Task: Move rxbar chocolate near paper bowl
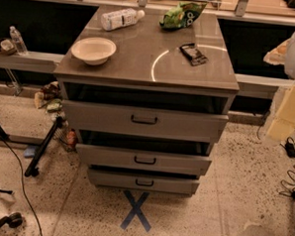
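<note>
The rxbar chocolate (193,53), a small flat black bar with pale print, lies on the right part of the grey cabinet top (140,65). The paper bowl (93,49), cream-white and round, sits upright near the front left corner of the top, well apart from the bar. My gripper (286,115) shows as a pale cream shape at the right edge of the view. It is off to the right of the cabinet, higher than its top, and touches nothing.
A white plastic bottle (121,18) lies on its side at the back left and a green snack bag (182,15) at the back. Three drawers (145,121) stand slightly pulled out. A blue X (136,210) marks the floor; cables (292,147) lie to the right.
</note>
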Tool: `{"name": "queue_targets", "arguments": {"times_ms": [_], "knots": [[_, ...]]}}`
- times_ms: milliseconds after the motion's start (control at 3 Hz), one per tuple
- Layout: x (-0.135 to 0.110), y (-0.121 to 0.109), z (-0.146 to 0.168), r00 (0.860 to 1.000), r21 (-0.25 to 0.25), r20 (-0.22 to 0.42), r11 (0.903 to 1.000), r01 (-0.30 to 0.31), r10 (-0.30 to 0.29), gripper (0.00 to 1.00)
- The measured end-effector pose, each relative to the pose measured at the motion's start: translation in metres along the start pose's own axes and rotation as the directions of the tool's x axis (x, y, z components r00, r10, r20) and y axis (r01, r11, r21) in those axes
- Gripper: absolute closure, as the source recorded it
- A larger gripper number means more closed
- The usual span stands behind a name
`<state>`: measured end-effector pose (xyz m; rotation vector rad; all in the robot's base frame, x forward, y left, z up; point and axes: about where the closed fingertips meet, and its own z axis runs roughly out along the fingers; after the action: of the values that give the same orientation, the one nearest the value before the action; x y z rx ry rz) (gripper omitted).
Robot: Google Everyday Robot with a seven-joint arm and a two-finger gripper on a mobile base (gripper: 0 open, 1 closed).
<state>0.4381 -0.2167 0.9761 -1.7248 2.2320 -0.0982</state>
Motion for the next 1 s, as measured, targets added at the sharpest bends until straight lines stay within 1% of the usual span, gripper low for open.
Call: {"name": "queue_targets", "arguments": {"times_ms": [333, 667, 1000], "knots": [[0.0, 0.0, 0.0, 1.0, 0.0, 0.0, 1.0, 0.0, 0.0, 0.0], [-0.006, -0.013, 0.008, 0.996, 0.017, 0.077, 0.9985, -0.052, 0.051, 0.0], [-0.029, -0.049, 0.034, 0.949, 0.033, 0.257, 0.9801, -0.196, 0.181, 0.0]]}}
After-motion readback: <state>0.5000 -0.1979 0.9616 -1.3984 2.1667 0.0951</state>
